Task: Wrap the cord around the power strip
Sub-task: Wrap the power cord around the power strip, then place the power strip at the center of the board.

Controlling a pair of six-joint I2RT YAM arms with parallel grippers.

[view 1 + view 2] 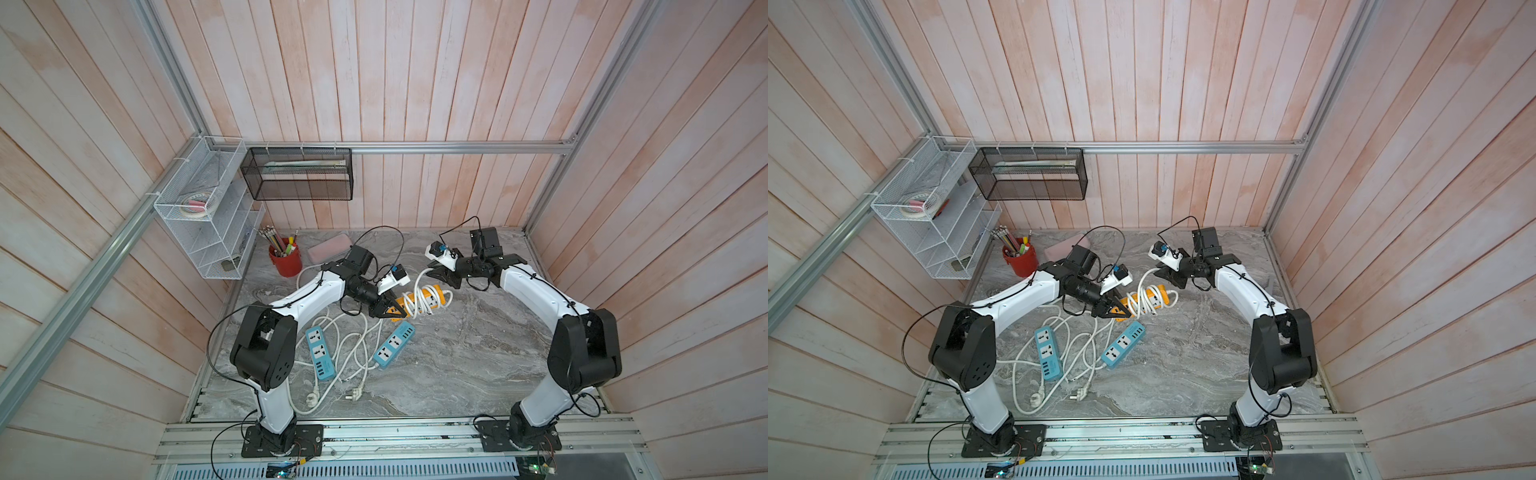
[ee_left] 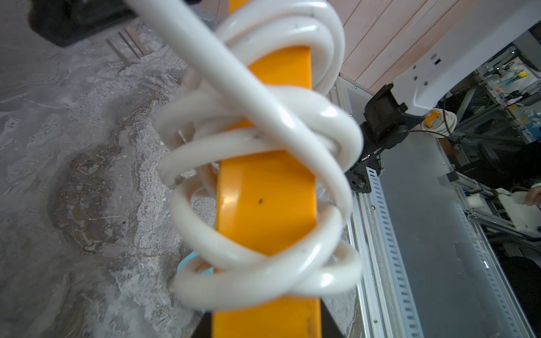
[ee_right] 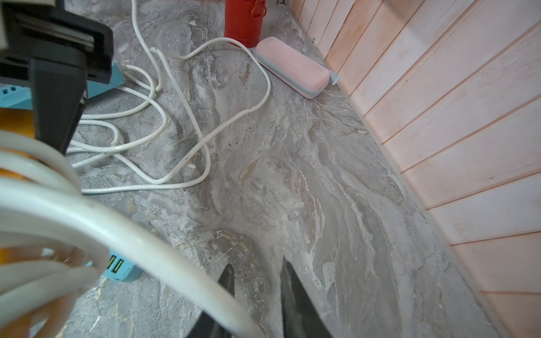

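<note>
My left gripper (image 1: 390, 312) is clamped on the orange power strip (image 1: 431, 296) at its 8 o'clock end, over the table (image 1: 478, 357). White cord (image 2: 281, 117) loops around it. My right gripper (image 3: 257, 262), at the strip's 12 o'clock, stands spread.

**Fig.** Layout about the jaws. The power strip (image 1: 430, 296) has one end between the jaws of the left gripper (image 1: 395, 312) and runs out ahead of them. The cord (image 2: 263, 146) is coiled around the strip just ahead of those jaws. One strand leads from the coils to the right gripper (image 1: 432, 273) and lies across one of its fingers (image 3: 227, 281). Ahead of the right jaws, loose cords (image 3: 159, 183) lie on the table (image 1: 478, 353). Beyond them a cup (image 3: 244, 20) and a case (image 3: 292, 70) stand by the wall. Behind the left jaws, toward the arm bases, lie a second power strip (image 1: 321, 353) and a third power strip (image 1: 394, 345), apart, with loose cords between them.
</note>
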